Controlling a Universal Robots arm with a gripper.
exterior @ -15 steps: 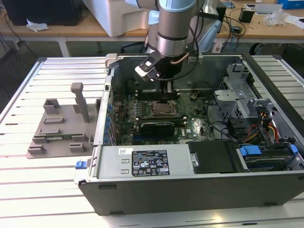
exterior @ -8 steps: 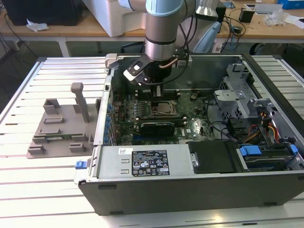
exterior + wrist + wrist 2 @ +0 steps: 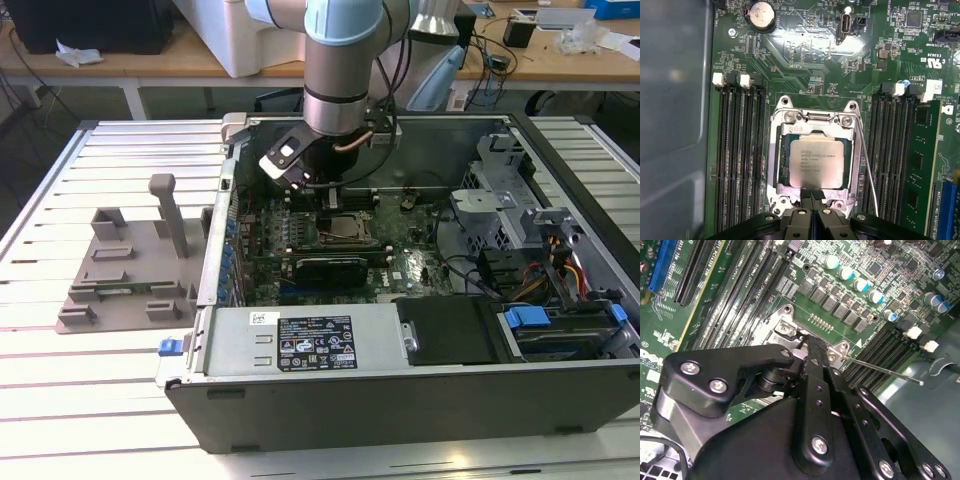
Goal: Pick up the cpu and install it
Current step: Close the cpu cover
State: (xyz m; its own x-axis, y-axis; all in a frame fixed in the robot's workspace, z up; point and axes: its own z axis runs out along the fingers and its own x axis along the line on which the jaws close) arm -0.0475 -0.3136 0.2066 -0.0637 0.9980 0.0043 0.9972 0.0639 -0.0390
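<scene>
- The gripper (image 3: 815, 196) has its two fingertips pressed together with nothing pinched between them; in the first wrist view they sit just beside the near edge of the socket frame (image 3: 816, 124)
- The cpu (image 3: 816, 162) lies flat inside that frame, silvery top up, directly ahead of the fingertips and close to them but not touching
- The cpu is square, so it has no long axis to speak of; its edges run in line with the frame and with the memory slots (image 3: 740, 160) on either side
- Only one arm works here, and in the exterior view it hangs straight down over the socket inside the open computer case (image 3: 400, 400)
- Room is tight: the metal frame rims the cpu on all sides, a thin latch rod (image 3: 885, 371) stands off along one side, and the slot banks flank both
- The grey tray (image 3: 120, 270) sits outside the case, well apart
</scene>
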